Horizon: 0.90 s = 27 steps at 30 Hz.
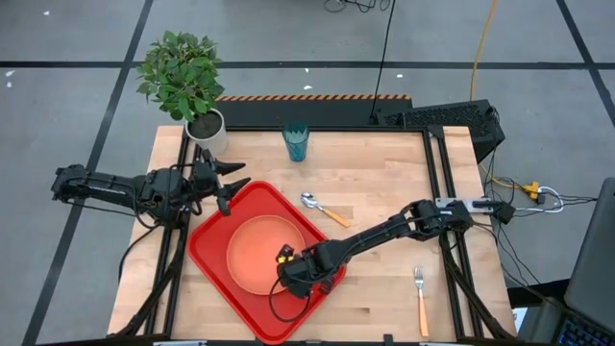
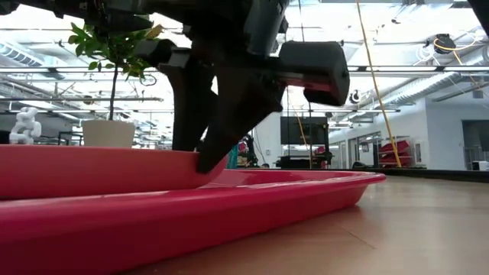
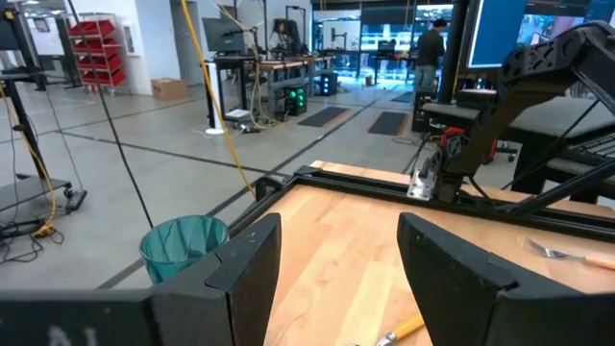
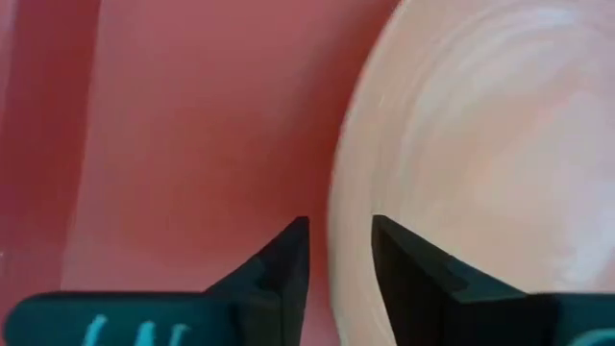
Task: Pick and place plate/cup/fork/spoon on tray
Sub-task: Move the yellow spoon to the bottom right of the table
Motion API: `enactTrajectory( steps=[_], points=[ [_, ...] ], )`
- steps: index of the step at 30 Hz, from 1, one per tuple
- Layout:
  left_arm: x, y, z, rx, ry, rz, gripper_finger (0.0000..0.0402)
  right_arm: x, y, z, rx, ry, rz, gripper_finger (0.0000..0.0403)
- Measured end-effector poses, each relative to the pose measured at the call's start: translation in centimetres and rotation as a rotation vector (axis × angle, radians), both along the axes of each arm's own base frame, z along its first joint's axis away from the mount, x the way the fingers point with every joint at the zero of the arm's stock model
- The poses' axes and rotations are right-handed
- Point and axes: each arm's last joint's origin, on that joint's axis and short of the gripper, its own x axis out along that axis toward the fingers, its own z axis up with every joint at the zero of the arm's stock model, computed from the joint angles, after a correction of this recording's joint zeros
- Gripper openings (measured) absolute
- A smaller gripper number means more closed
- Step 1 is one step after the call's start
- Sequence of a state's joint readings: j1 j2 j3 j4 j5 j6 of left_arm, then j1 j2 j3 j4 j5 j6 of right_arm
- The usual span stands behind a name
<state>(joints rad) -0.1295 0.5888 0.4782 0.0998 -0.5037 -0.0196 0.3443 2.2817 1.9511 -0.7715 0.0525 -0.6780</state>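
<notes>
The red tray (image 1: 207, 252) lies at the table's near left, with the orange plate (image 1: 255, 252) flat in it. My right gripper (image 1: 300, 276) reaches in from the right and is opening around the plate's near-right rim. My left gripper (image 1: 233, 188) is open and empty above the tray's far left corner. The teal cup (image 1: 296, 142) stands upright at the far middle and also shows in the left wrist view (image 3: 183, 245). The spoon (image 1: 325, 210) lies on the table just right of the tray. The fork (image 1: 420, 298) lies on the table at the near right. My right gripper straddles the plate's rim (image 4: 338, 226) with its two fingers, one finger inside the rim and one outside over the tray floor. The fingers (image 2: 208, 149) point down, slanting in from the table's right. The plate lies on the tray.
A potted plant (image 1: 205, 125) stands at the far left corner, close behind my left gripper. Black frame rails (image 1: 434, 183) run along the table's left, right and far sides. Bare wood lies between the spoon, the cup and the fork.
</notes>
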Motion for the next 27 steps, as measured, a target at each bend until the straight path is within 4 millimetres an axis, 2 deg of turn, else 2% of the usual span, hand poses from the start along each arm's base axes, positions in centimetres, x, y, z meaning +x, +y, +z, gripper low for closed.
enactTrajectory(
  steps=[6,12,16,21,24,27],
  points=[
    [0.0,0.0,-0.1,0.000,0.005,0.000,0.0214,-0.5,-0.2,3.3,0.063,-0.072,-0.083,0.0122],
    [0.0,0.0,-0.1,-0.008,0.005,-0.003,0.0214,-1.9,-0.7,6.5,0.098,-0.080,-0.162,0.0122],
    [0.0,-0.2,-0.1,-0.008,0.005,-0.012,0.0214,-2.9,-1.1,7.7,0.093,-0.051,-0.227,0.0122],
    [0.0,-0.2,-0.1,-0.008,0.004,-0.012,0.0214,-3.8,-2.1,7.1,0.101,0.002,-0.362,0.0121],
    [0.0,-0.2,-0.1,-0.013,0.002,-0.012,0.0214,-4.0,-3.9,5.8,0.116,0.005,-0.607,0.0121],
    [0.0,-0.2,-0.1,-0.016,0.001,-0.012,0.0214,-4.1,-5.6,4.1,0.221,0.055,-0.885,0.0121]
  ],
)
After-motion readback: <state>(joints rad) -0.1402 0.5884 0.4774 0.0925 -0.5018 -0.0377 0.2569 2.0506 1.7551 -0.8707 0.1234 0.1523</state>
